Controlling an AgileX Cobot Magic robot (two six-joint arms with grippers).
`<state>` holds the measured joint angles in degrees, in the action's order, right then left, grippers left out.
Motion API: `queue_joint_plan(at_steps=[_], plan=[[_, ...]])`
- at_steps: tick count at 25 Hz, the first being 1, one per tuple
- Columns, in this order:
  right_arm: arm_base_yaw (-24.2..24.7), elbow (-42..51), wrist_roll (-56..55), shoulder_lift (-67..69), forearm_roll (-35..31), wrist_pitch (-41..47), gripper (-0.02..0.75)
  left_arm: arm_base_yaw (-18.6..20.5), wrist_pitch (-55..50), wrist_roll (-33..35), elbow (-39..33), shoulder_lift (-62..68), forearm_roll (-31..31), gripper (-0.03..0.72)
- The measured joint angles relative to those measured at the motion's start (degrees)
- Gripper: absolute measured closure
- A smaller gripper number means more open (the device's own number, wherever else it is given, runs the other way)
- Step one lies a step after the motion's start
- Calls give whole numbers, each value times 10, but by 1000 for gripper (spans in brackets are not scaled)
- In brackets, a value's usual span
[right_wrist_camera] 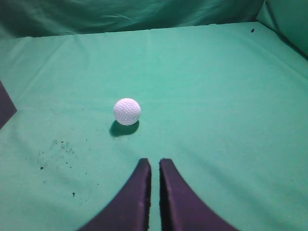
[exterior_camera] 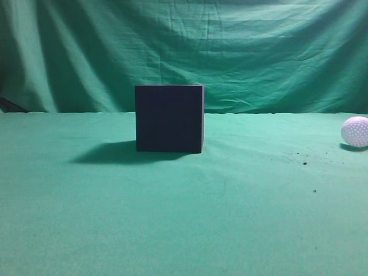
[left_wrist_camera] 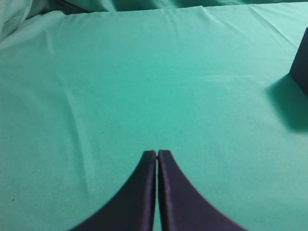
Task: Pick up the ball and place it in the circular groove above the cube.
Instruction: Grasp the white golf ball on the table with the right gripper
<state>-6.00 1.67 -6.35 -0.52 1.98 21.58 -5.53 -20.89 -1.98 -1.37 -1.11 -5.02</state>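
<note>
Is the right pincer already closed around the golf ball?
No, the golf ball sits free on the green cloth, ahead of the right pincer, whose fingertips are nearly together and empty.

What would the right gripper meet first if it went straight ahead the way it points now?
Probably the ball, which lies on the green cloth ahead of the shut right gripper, slightly left of its line. Depth is unclear, so it could narrowly pass.

The ball [exterior_camera: 356, 131] is clipped at 3 o'clock in the exterior view. The left wrist view shows only a cube [left_wrist_camera: 301, 66] corner at 3 o'clock. The cube's top is hidden.
</note>
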Motion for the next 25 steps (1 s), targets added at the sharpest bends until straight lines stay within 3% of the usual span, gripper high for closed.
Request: queue_joint_plan(at_steps=[18,25], plan=[[0,0,13,0,17,-13,687,0,0,0,0,0,0,688],[0,0,34,0,17,-244,687,0,0,0,0,0,0,688]])
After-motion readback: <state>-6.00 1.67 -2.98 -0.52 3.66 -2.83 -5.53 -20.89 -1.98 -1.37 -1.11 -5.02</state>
